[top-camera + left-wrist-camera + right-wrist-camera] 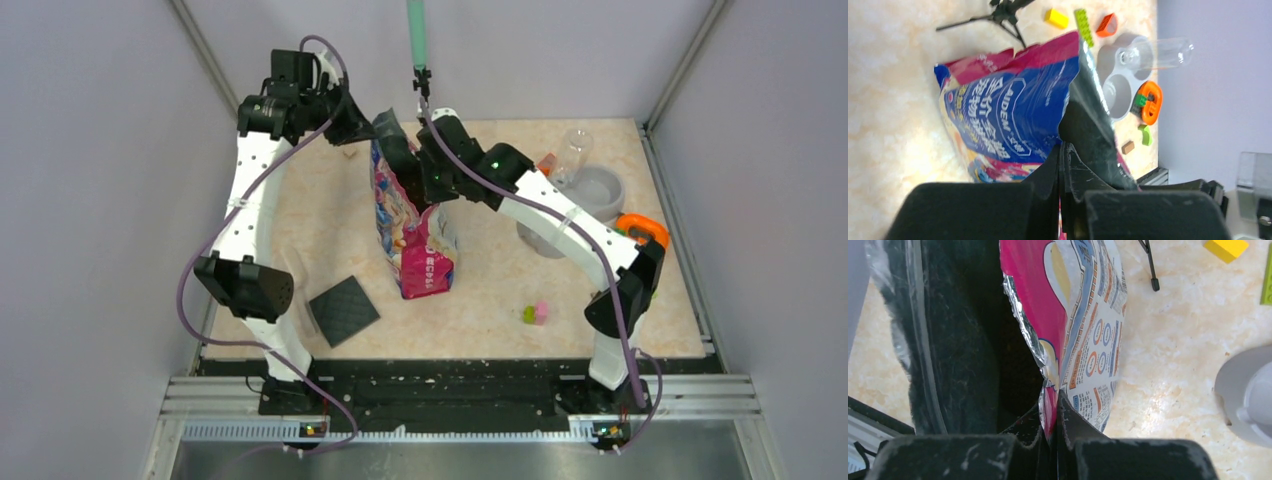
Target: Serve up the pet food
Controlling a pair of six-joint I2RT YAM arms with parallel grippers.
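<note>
Your pet food bag [418, 240] stands upright in the middle of the table [480, 320]. Your left gripper [1061, 150] is pinched tight on the bag's top edge at 11 o'clock. Your right gripper [1052, 407] is pinched tight on the pink top edge at 12 o'clock. The bag's mouth between them is too dark to see into. A grey bowl [600, 190] sits at 3 o'clock from the bag. A black square pad [343, 310] lies at 8 o'clock.
</note>
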